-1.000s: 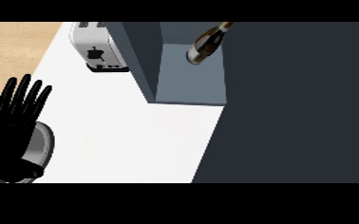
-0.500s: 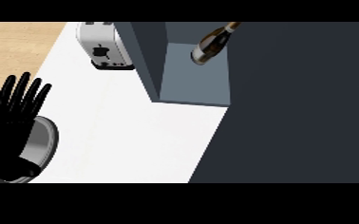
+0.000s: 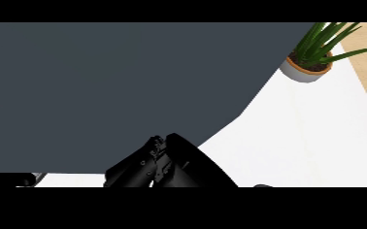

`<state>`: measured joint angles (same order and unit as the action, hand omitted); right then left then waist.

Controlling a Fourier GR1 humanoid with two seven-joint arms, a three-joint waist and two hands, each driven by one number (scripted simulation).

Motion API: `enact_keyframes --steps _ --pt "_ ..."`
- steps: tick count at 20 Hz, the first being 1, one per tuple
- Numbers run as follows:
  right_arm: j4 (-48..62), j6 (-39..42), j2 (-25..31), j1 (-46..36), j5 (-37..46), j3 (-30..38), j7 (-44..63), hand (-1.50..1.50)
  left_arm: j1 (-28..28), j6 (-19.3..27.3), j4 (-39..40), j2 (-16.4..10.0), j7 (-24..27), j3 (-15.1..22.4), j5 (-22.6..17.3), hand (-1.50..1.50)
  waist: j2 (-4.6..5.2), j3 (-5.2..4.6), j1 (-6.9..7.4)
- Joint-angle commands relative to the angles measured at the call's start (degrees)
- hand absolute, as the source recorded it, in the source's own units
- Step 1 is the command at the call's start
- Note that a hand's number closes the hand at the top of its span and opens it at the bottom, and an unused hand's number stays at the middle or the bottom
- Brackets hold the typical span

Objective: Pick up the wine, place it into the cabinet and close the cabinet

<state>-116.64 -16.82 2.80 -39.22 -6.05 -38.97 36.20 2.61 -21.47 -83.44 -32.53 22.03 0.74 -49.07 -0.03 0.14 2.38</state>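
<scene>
A large dark grey cabinet panel (image 3: 129, 92) fills the left and middle of the head view. The wine bottle and the cabinet's inside do not show. One black hand (image 3: 166, 164) comes up from the lower edge at the middle and lies against the panel's lower edge; I take it for my right hand. Its upper end overlaps the panel near where the panel's slanted edge meets the white counter (image 3: 301, 140). My left hand is mostly out of view.
A potted green plant (image 3: 309, 63) in a white pot stands at the upper right on the counter, near a strip of wooden floor (image 3: 358, 43). A small grey object (image 3: 30, 177) peeks in at the lower left edge.
The cabinet door has swung across the view: toaster, open cabinet with the bottle and most of the resting left hand are gone from sight. The dark panel now covers most of the view and a hand shows against it.
</scene>
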Motion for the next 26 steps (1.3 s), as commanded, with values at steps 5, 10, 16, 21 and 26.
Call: enact_keyframes --steps 5,10,16,21,26 --pt "23.2 -3.9 -2.7 -19.0 -10.2 8.8 -6.1 1.5 0.8 -0.7 0.5 -1.3 -1.4 -2.9 0.4 -1.5 0.33 -0.21 -0.2" --pt "28.8 -3.4 -2.8 -16.0 -15.0 8.4 -12.9 1.5 -0.7 -0.3 1.0 -0.2 -2.7 -5.1 0.2 -1.5 0.21 -0.16 -1.22" --pt "37.0 3.2 -2.2 -13.3 -15.7 15.6 -18.0 1.5 -2.1 -1.2 3.0 -0.2 -3.6 -6.4 1.6 -1.5 0.36 -0.15 -1.79" --pt "44.2 6.9 -1.5 -15.6 -13.8 19.0 -22.4 1.5 -0.4 -5.0 4.2 0.4 -3.2 -8.4 0.5 -1.5 0.32 -0.17 -1.56" --pt "47.2 11.5 0.7 -12.8 -12.9 18.8 -25.8 1.5 -3.2 -1.9 2.7 1.2 -5.7 -8.0 0.5 -1.5 0.45 -0.15 -1.8"
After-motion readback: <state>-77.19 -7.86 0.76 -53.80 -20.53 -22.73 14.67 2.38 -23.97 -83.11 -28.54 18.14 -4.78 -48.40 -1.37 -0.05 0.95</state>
